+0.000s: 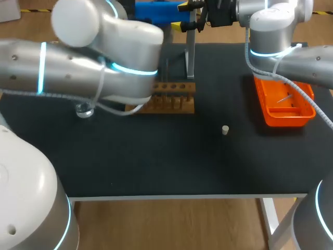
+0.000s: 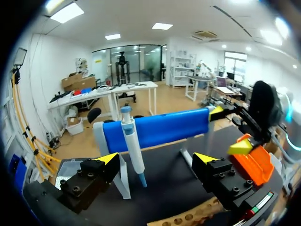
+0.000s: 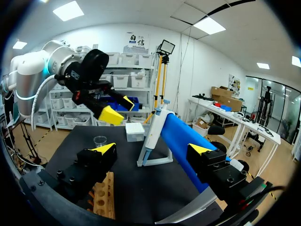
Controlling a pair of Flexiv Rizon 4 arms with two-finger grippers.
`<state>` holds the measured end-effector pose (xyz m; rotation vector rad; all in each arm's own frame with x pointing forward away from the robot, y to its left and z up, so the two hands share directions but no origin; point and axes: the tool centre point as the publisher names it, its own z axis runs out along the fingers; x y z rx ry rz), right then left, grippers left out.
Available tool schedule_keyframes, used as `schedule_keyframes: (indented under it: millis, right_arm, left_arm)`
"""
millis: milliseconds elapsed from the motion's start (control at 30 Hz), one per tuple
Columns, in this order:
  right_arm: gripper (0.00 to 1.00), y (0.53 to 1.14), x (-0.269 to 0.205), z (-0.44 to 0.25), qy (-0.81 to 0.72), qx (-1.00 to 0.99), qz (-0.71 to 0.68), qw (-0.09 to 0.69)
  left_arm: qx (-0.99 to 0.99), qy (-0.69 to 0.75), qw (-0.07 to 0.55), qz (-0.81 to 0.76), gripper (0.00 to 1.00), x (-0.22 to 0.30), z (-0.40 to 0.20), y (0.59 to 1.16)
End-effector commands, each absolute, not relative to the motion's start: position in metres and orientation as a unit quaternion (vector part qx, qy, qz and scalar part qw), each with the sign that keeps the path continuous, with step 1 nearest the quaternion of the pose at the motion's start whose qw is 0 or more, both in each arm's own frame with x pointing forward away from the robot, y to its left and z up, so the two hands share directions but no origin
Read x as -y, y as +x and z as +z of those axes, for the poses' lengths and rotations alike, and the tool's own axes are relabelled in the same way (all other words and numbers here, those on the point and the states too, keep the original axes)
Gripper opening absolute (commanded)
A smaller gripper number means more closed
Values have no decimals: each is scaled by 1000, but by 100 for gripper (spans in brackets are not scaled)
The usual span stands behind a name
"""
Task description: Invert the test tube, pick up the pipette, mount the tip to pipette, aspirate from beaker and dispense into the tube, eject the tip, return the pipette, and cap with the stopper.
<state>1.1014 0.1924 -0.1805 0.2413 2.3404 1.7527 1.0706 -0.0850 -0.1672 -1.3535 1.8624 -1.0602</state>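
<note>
The white pipette [image 2: 133, 149] with a blue top hangs on its stand [image 1: 190, 52], straight ahead of my left gripper [image 2: 156, 160], whose fingers stand wide open and empty. My right gripper [image 3: 152, 149] is also open and empty, and faces the same pipette [image 3: 154, 134] from the other side. In the head view it [image 1: 180, 15] is at the table's far edge. The wooden tube rack [image 1: 174, 96] lies under my left wrist, and I cannot make out the tube. The glass beaker [image 1: 84, 110] stands at the left. The small stopper [image 1: 225, 130] sits alone at mid-right.
An orange tray [image 1: 283, 101] holding a thin tip lies at the right. A white box [image 3: 135, 132] stands behind the pipette stand, near the beaker [image 3: 99, 140]. A long blue block [image 2: 155, 129] runs along the table's far edge.
</note>
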Motion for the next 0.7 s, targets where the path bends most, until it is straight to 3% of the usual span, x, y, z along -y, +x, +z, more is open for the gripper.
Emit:
schedule_keyframes:
  millis: [33,700]
  right_arm:
    - [100,1101,-192,-180,82,-794,593,103]
    - [100,1101,-192,-180,82,-794,593,103]
  left_arm:
    - [-749,-383,228,-491,100,66,-161,1038]
    - [-819,-159,118,-539,100,89,-166,981]
